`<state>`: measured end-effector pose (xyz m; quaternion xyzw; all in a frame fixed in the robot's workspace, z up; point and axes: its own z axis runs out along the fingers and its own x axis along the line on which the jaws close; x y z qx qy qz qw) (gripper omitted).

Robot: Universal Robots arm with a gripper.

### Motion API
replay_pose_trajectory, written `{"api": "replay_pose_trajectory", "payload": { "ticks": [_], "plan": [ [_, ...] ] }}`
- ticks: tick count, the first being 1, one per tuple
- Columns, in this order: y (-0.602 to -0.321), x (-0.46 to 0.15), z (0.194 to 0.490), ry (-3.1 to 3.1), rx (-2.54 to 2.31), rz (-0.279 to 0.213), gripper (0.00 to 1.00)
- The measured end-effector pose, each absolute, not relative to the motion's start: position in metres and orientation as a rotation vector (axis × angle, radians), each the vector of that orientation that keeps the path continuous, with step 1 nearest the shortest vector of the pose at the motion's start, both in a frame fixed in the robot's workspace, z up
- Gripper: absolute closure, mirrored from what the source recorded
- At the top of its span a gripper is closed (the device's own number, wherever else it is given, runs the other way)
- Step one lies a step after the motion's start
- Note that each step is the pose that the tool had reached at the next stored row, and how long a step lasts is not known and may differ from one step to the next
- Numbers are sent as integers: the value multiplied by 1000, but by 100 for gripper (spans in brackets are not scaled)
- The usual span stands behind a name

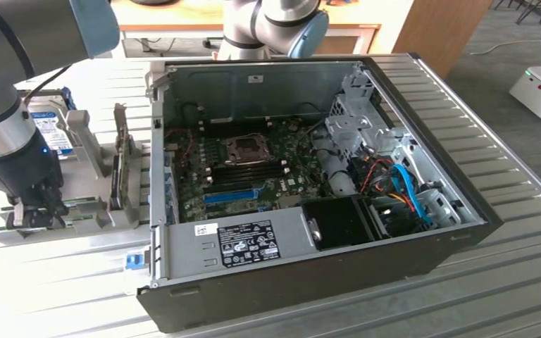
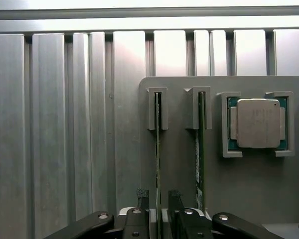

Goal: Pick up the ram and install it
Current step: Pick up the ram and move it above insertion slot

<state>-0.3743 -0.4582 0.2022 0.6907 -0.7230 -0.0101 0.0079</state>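
Tool [image 2: 158, 193] astride edge-on ram [image 2: 158, 149], fingers [image 2: 142, 193] apart, one end hidden between them.

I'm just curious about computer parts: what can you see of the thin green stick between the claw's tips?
The thin green circuit-board stick stands on edge in a flat grey holder, one end seated in a slotted bracket. Edge-on it looks straight. The open black claw straddles its other end, fingertips either side, seemingly not touching.

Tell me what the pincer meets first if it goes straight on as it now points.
Likely the ram, standing on edge in the grey holder: it lies between the fingertips of the open pincer, so they would straddle it before reaching the holder's floor. Depth is unclear.
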Motion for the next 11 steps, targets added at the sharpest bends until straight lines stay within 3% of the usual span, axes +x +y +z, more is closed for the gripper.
{"api": "replay_pose_trajectory", "payload": {
  "ticks": [11],
  "plan": [
    [-458, -374, 201, -2255, 2164, -32, 71]
  ]
}}
